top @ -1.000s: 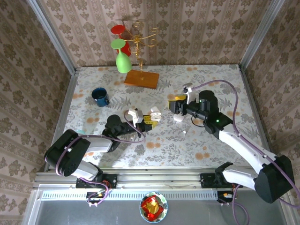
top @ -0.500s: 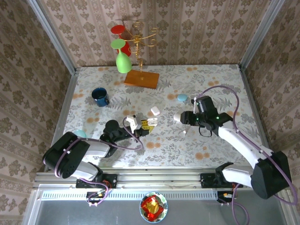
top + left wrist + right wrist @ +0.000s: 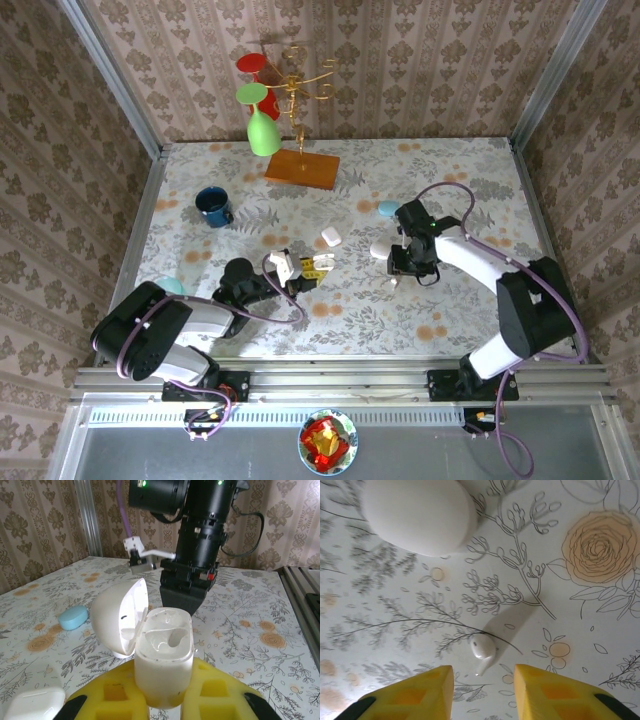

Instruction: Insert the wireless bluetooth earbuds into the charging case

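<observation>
My left gripper [image 3: 165, 695] is shut on an open white charging case [image 3: 164, 655], held upright with its lid [image 3: 117, 615] flipped back to the left. From the top view this case [image 3: 318, 266] sits at the table's middle, at the tip of the left gripper [image 3: 305, 272]. One white earbud [image 3: 482, 650] lies on the flowered tablecloth. My right gripper [image 3: 483, 690] points straight down over it, open, its yellow fingers either side of the stem and not touching. From above, the right gripper [image 3: 398, 272] hangs just over that earbud [image 3: 394, 283].
A closed white pebble case [image 3: 417, 515] lies just beyond the earbud, seen from above as the white case [image 3: 380, 250]. Another white case [image 3: 331, 236], a teal case [image 3: 388, 209], a blue mug [image 3: 213, 206] and a glass stand [image 3: 300, 165] lie farther back.
My right arm swung away from the held case, turned downward over the loose earbud, and its jaws narrowed. The left gripper kept the case and shifted slightly.
</observation>
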Available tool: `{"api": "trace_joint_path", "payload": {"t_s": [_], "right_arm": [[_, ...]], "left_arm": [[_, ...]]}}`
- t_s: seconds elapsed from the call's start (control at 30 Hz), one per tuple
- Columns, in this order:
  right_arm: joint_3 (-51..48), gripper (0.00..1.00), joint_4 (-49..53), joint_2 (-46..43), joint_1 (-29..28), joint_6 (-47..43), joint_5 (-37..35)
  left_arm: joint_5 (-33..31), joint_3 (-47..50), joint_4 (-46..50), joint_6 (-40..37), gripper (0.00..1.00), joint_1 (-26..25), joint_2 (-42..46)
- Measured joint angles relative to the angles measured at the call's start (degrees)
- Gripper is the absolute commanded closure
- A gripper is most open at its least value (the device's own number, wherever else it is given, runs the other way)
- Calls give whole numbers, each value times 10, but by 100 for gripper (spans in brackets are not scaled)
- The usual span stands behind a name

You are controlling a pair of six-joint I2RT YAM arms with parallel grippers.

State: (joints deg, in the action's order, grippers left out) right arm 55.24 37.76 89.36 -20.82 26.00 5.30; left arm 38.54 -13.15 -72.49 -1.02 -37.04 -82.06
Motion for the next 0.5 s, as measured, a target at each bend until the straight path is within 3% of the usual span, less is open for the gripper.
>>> {"api": "trace_joint_path", "payload": {"t_s": [0.5], "right_arm": [[20,69,7,67,0,-3,16]], "left_arm": [[0,0,0,-1,96,0,-15]]}}
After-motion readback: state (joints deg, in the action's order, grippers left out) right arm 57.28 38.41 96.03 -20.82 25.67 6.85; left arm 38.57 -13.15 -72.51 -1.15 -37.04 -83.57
